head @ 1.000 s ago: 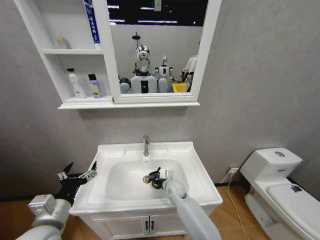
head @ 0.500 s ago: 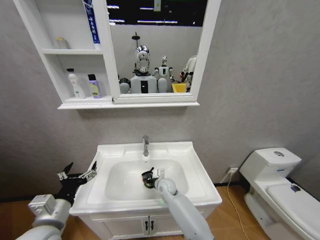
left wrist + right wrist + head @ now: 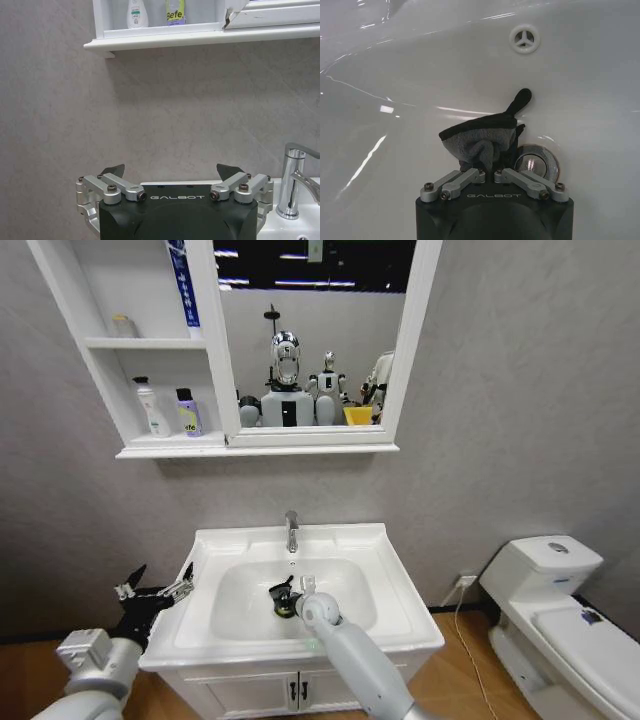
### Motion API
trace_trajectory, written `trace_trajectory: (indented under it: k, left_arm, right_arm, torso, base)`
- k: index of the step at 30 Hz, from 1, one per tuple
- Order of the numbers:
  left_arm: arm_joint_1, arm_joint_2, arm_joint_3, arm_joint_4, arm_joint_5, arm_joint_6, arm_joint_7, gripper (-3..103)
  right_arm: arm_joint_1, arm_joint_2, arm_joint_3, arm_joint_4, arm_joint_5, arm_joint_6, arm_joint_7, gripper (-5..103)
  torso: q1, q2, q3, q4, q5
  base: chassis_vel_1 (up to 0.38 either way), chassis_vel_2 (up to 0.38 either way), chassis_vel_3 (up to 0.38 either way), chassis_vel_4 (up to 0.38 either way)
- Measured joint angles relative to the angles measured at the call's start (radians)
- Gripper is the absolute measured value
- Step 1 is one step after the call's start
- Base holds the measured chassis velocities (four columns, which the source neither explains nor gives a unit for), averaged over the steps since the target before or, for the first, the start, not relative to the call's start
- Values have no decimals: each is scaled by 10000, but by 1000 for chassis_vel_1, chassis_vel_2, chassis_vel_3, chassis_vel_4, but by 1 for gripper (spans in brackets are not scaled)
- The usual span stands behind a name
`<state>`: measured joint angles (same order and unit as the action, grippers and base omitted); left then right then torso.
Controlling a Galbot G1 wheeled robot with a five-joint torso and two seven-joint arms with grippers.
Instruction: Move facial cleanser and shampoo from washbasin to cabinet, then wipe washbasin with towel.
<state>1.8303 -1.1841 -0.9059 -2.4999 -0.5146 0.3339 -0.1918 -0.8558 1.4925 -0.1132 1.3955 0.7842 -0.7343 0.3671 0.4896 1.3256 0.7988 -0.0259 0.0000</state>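
towel [image 3: 482, 140] in washbasin [image 3: 385, 565] (beside drain [image 3: 537, 162]), cabinet [image 3: 130, 360] above

The sink [image 3: 392, 585] is glossy white with a chrome tap [image 3: 291, 530] at its back edge and a shiny metal drain [image 3: 538, 162], and the cloth [image 3: 481, 140] bunched on it is dark grey with black edging. The shelf unit [image 3: 158, 452] and mirror frame [image 3: 410, 350] are white; on the bottom shelf stand a white bottle [image 3: 152, 408] and a pale lilac one with a black cap [image 3: 189, 412]. Both grippers [image 3: 171, 177] [image 3: 487, 172] have black bodies with silver fingers.

Head camera high, facing washbasin [image 3: 300, 540] and cabinet [image 3: 150, 345]; wrist cameras close, sharing that basin.
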Motion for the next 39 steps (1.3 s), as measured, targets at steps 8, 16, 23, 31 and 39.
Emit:
trace_trajectory:
  k: [8, 16, 23, 31, 39]
  left_arm:
    - [0, 0, 0, 0, 0, 0, 0, 100]
    - [0, 0, 0, 0, 0, 0, 0, 100]
    - [0, 0, 0, 0, 0, 0, 0, 100]
    - [0, 0, 0, 0, 0, 0, 0, 100]
    - [0, 0, 0, 0, 0, 0, 0, 100]
  right_arm:
    - [-412, -714, 263, 624, 46, 6, 28, 3]
    - [-721, -1138, 680, 1089, 89, 5, 201, 3]
    - [-998, -1468, 993, 1569, 310, -7, 399, 3]
    - [-1419, -1925, 1476, 2366, 377, -36, 604, 3]
    - [-1734, -2922, 1736, 3335, 1018, -37, 1028, 3]
  torso:
    - [0, -1, 0, 2, 1]
    - [0, -1, 1, 1, -1]
    - [0, -3, 2, -3, -4]
    - [1, -4, 3, -5, -5]
    - [1, -4, 2, -4, -2]
  base:
    - [0, 0, 0, 0]
    - [0, 0, 0, 0]
    - [0, 0, 0, 0]
    - [0, 0, 0, 0]
    - [0, 0, 0, 0]
